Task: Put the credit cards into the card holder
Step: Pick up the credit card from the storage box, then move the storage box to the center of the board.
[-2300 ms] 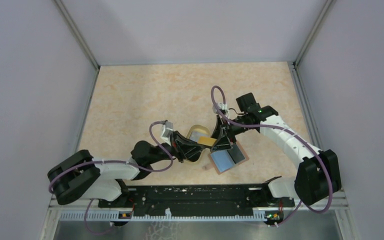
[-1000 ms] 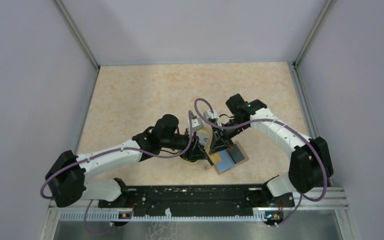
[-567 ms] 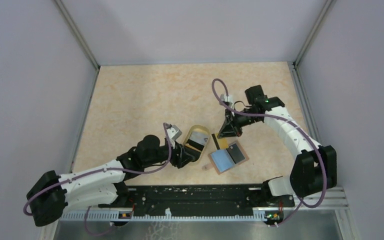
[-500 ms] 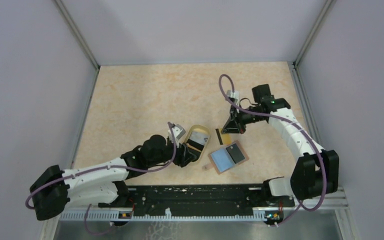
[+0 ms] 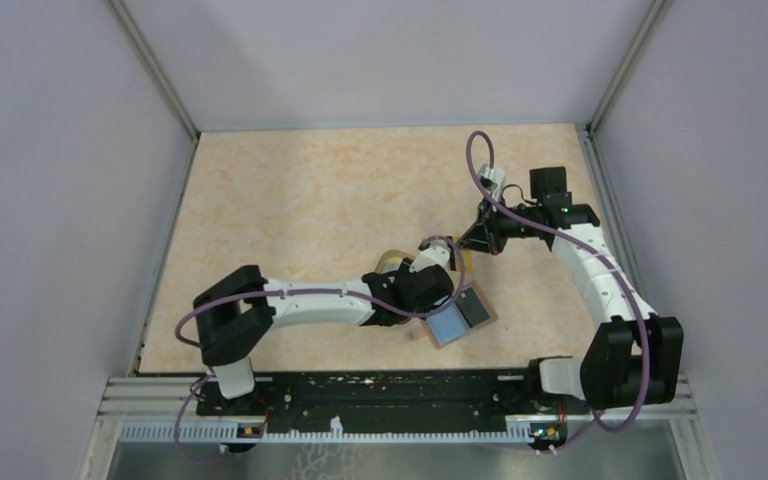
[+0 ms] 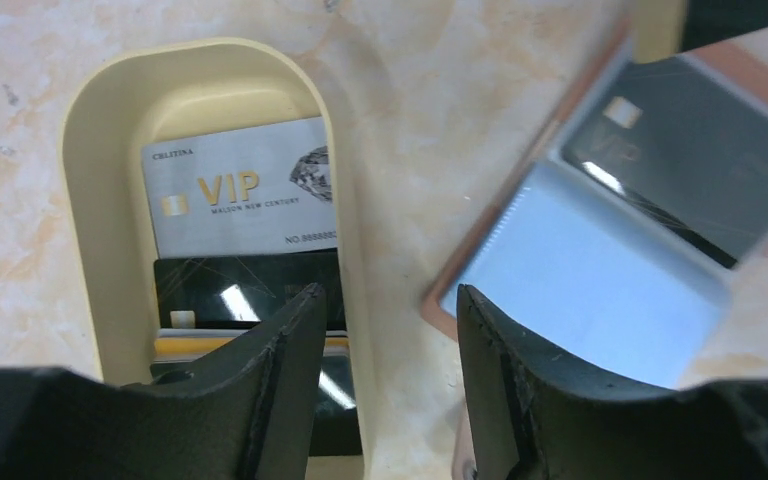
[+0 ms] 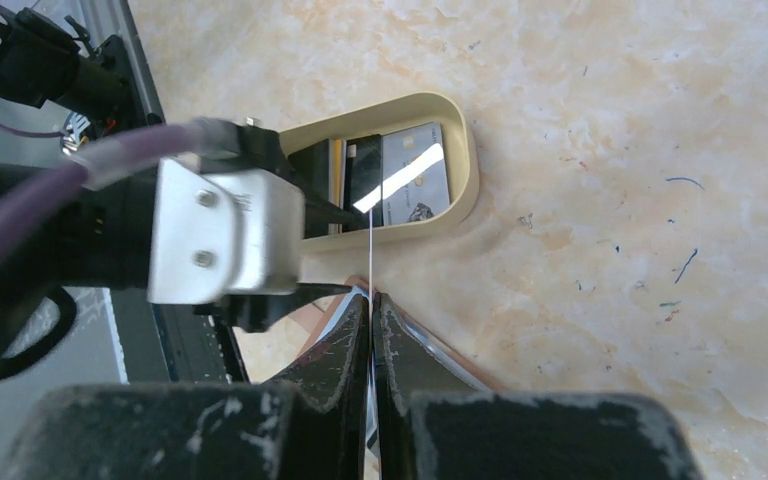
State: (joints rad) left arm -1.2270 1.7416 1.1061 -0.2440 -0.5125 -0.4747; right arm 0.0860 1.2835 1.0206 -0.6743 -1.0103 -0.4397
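Looking down on a marbled beige tabletop; boxing it in, pale lilac walls and bare metal corner posts; running along the near edge, a black rail carrying both arm bases.

Hovering low with the left gripper, spread partway and grasping nothing; passing under one finger, the rim of an oval cream dish holding overlapped credit cards: a silver VIP card farthest ahead of the fingertips, a black card nearer, a yellow-striped card nearest and partly hidden by that finger; lying under the other finger, the near corner of the open card holder, showing a light blue lining, a reddish-brown border and a black VIP card tucked in the pocket farthest from the fingertips.

Clenching the right gripper on one more credit card, showing only as a thin pale edge sticking out ahead of the fingertips; lying beyond that edge, the dish and the left arm's metal wrist bracket; contact with anything below: impossible to tell.
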